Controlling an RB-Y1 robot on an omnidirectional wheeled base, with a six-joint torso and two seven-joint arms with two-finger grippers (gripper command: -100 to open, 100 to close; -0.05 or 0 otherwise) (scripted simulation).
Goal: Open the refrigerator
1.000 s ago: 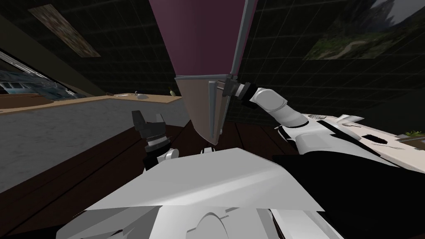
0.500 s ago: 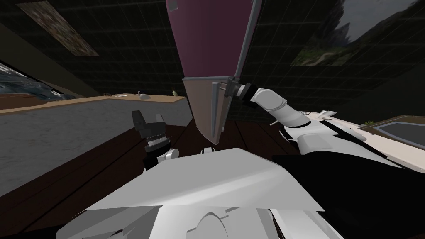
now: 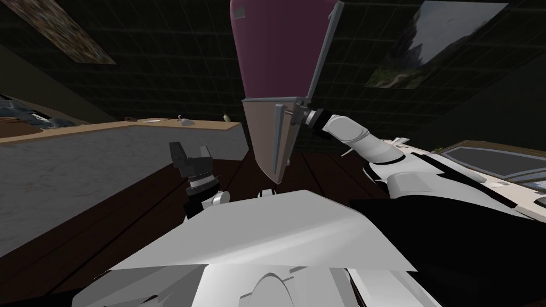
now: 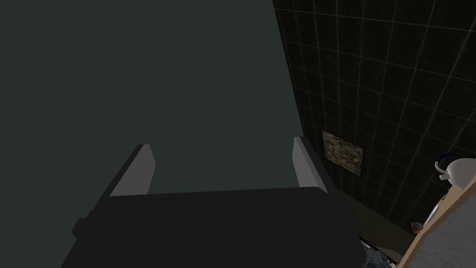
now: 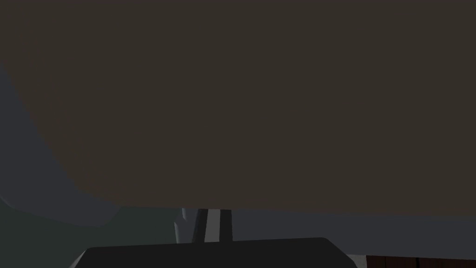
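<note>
Where the refrigerator (image 3: 282,53) stands: at 12 o'clock, close ahead, a maroon upper door over a tan-brown lower door (image 3: 261,138).
Handle (image 3: 277,144): a grey bar down the lower door's edge; I cannot tell whether the door has parted from the cabinet.
Right tool (image 3: 294,114): reaches in from 3 o'clock to the handle's top end. Its fingers (image 5: 214,223) are drawn close together, apparently clamped on the bar so a pull carries the door.
Left tool (image 3: 191,154): at 10 o'clock, fingers spread and empty, likely held clear of the swing.
Surface (image 3: 133,127): runs toward 9 o'clock from beside the refrigerator.
Risk: thin fingers could slip off the bar.
</note>
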